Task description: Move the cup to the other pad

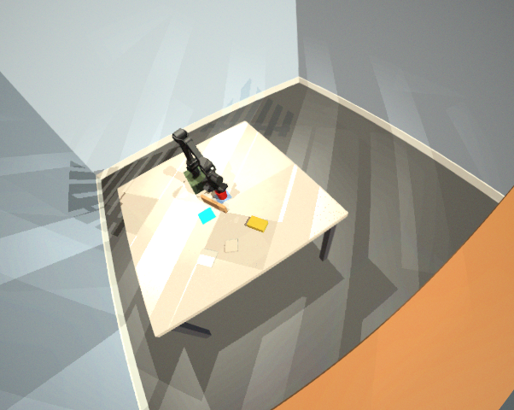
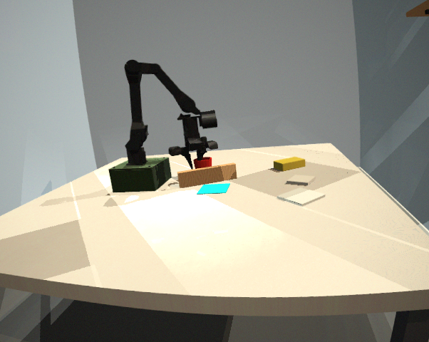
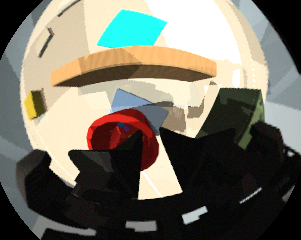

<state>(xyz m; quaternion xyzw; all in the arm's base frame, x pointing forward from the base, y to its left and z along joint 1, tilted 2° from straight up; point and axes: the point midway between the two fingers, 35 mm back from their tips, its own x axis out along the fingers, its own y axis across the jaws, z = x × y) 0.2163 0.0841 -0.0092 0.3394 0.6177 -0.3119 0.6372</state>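
Note:
The red cup (image 1: 222, 195) (image 2: 202, 162) (image 3: 151, 150) stands on the blue pad (image 1: 228, 197) (image 3: 130, 100), with a few small marbles (image 3: 124, 127) visible inside it in the wrist view. The cyan pad (image 1: 207, 215) (image 2: 213, 189) (image 3: 132, 29) is bare, beyond the wooden bar. My gripper (image 2: 195, 163) (image 3: 150, 131) points down at the cup and is partly open. In the wrist view one fingertip overlaps the cup's opening and the other is just outside its wall, with a gap still between them. Whether either finger touches the cup is unclear.
A wooden bar (image 1: 213, 203) (image 2: 207, 175) (image 3: 135, 57) stands between the two pads. A yellow block (image 1: 257, 223) (image 2: 288, 163) (image 3: 34, 104) and two pale flat tiles (image 1: 231, 245) (image 2: 301, 197) lie farther off. The green arm base (image 1: 195, 181) (image 2: 133, 179) (image 3: 235, 110) is close beside the cup.

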